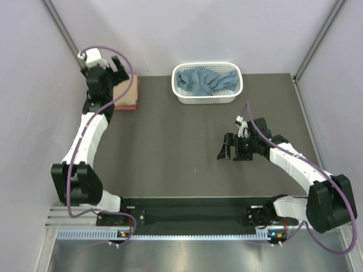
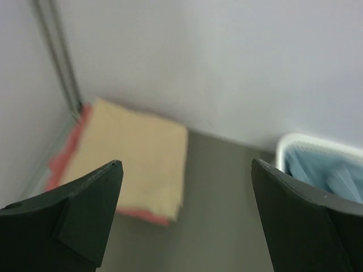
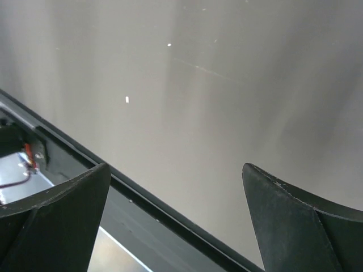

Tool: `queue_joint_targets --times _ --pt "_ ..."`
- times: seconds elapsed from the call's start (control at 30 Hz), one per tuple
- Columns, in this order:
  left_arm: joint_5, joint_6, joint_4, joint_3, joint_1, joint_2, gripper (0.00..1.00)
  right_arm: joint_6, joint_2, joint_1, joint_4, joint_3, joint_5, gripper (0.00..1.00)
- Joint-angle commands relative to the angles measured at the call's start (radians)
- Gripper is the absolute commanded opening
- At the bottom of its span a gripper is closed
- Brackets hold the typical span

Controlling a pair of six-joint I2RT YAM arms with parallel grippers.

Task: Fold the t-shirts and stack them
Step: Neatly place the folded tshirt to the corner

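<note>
A folded tan t-shirt (image 1: pixel 126 92) lies on top of a folded coral-red t-shirt (image 1: pixel 133 106) at the far left corner of the table. In the left wrist view the tan t-shirt (image 2: pixel 136 153) covers the coral-red t-shirt (image 2: pixel 142 216), which shows only at the edges. A crumpled dusty blue t-shirt (image 1: pixel 205 81) lies in the white basket (image 1: pixel 207 98). My left gripper (image 1: pixel 112 72) is open and empty, raised over the stack. My right gripper (image 1: pixel 228 149) is open and empty, low over the bare table at mid right.
The white basket (image 2: pixel 295 144) stands at the far middle of the table, to the right of the stack. A black rail (image 3: pixel 170 209) runs along the table's near edge. Light walls enclose the table on three sides.
</note>
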Motion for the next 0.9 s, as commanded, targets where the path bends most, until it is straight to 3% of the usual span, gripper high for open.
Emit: queue_joint_targets --times 0.0,0.17,0.23,0.27,0.4,0.57,0.67,0.77,0.87 --pt "0.114 -0.190 -0.085 -0.193 -0.086 -0.130 0.99 0.069 -0.103 -0.027 0.139 -0.054 -0.069 1.00" --pt "0.145 -0.283 -0.131 -0.501 -0.302 -0.410 0.99 0.203 -0.227 -0.041 0.430 -0.255 -0.104 1.00" --pt "0.165 -0.386 -0.065 -0.624 -0.395 -0.503 0.99 0.270 -0.301 -0.047 0.566 -0.376 -0.112 1.00" --pt "0.182 -0.414 -0.039 -0.747 -0.421 -0.604 0.99 0.343 -0.328 -0.049 0.705 -0.421 -0.110 1.00" --pt "0.182 -0.556 0.042 -0.995 -0.480 -0.909 0.99 0.503 -0.509 -0.052 0.995 -0.643 -0.075 1.00" --pt "0.241 -0.665 0.084 -1.213 -0.480 -1.320 0.99 0.606 -0.621 -0.055 1.055 -0.847 -0.003 1.00" --pt "0.301 -0.736 0.082 -1.287 -0.480 -1.457 0.99 0.649 -0.698 -0.053 1.001 -0.898 0.038 1.00" --pt "0.408 -0.831 0.133 -1.347 -0.480 -1.471 0.99 0.665 -0.674 -0.053 1.012 -0.895 0.025 1.00" --pt "0.491 -0.970 0.326 -1.461 -0.480 -1.468 0.99 0.669 -0.647 -0.055 1.038 -0.898 0.026 1.00"
